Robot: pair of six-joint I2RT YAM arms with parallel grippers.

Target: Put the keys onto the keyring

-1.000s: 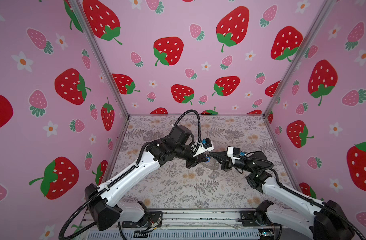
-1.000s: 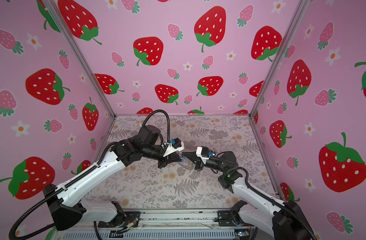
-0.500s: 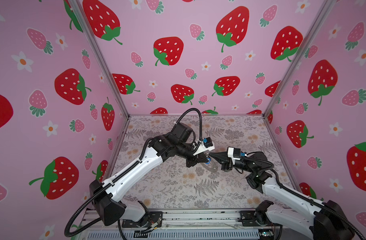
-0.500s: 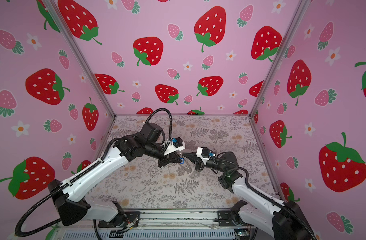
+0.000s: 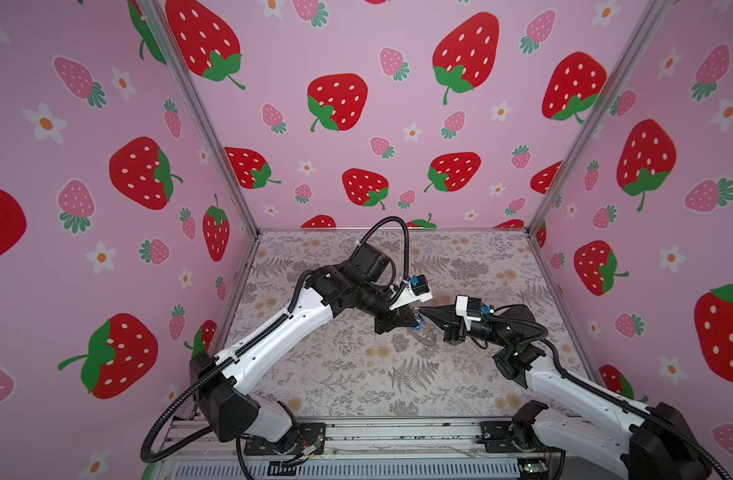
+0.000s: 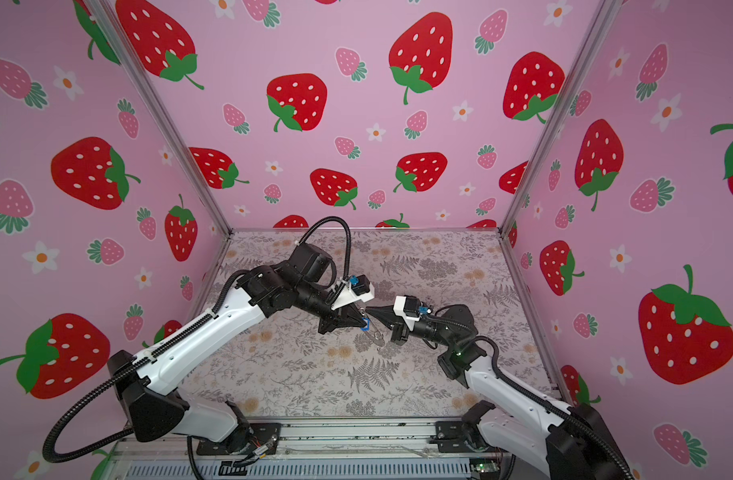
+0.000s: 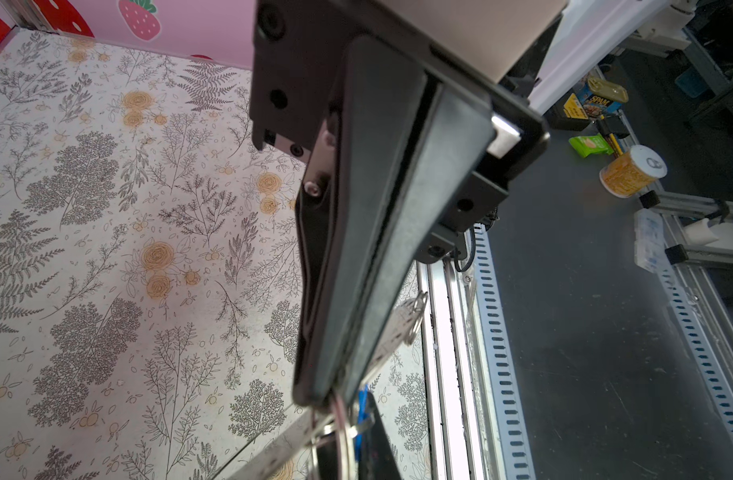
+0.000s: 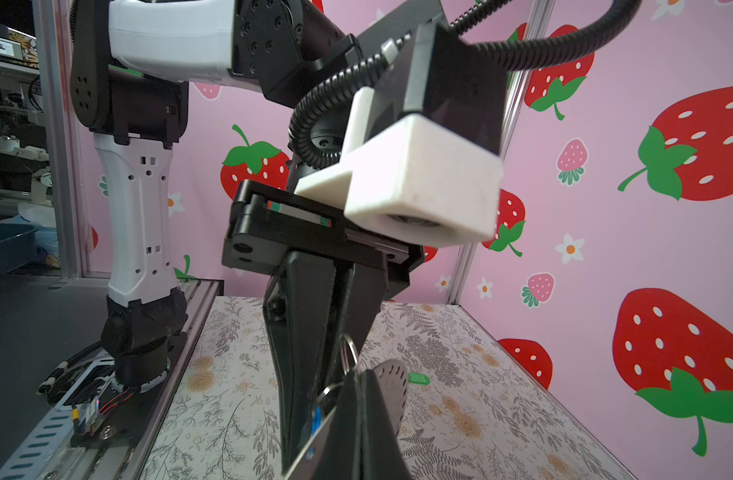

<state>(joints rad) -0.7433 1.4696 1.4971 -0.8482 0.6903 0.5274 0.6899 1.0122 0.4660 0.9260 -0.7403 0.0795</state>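
Both closed jaws meet at the keyring (image 5: 427, 333).

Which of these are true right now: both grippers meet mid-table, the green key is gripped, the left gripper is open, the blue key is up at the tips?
1. The left gripper and right gripper meet tip to tip above the table. True.
2. The green key is gripped. False: it lies on the table.
3. The left gripper is open. False: it is shut, with the keyring at its tips.
4. The blue key is up between the two tips. True.
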